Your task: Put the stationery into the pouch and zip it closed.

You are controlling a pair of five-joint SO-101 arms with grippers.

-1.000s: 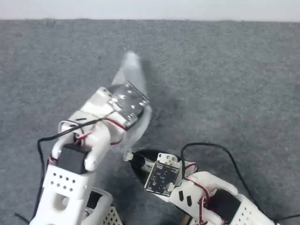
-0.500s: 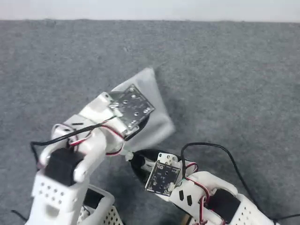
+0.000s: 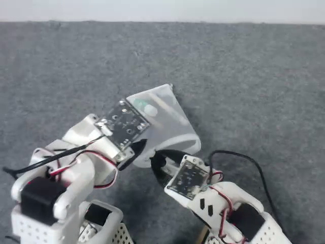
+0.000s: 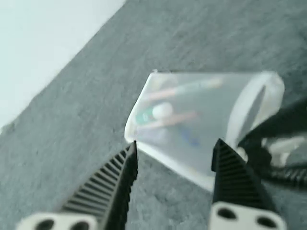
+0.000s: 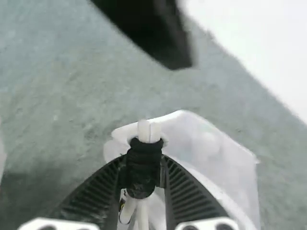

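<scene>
A translucent white pouch [image 3: 165, 117] lies on the grey mat with pens and a green-and-white item showing through it [image 4: 192, 115]. My left gripper [image 4: 175, 146] is open just above the pouch's near side, the pouch reaching well past the right finger, with nothing held. From above it sits at the pouch's near-left edge [image 3: 136, 150]. My right gripper [image 5: 142, 165] is shut on the pouch's zipper pull [image 5: 144, 132], a white tab on a dark piece, at the near corner [image 3: 158, 161].
A white perforated part [image 3: 109, 229] stands at the near left by the arm bases. A black cable [image 3: 244, 160] loops off the right arm. Open grey mat [image 3: 254, 76] stretches to the far wall.
The pouch has swung down from a raised, bunched shape and spread flat to the right. My left arm pulled back toward the near left. My right gripper shifted slightly right, still on the zipper pull.
</scene>
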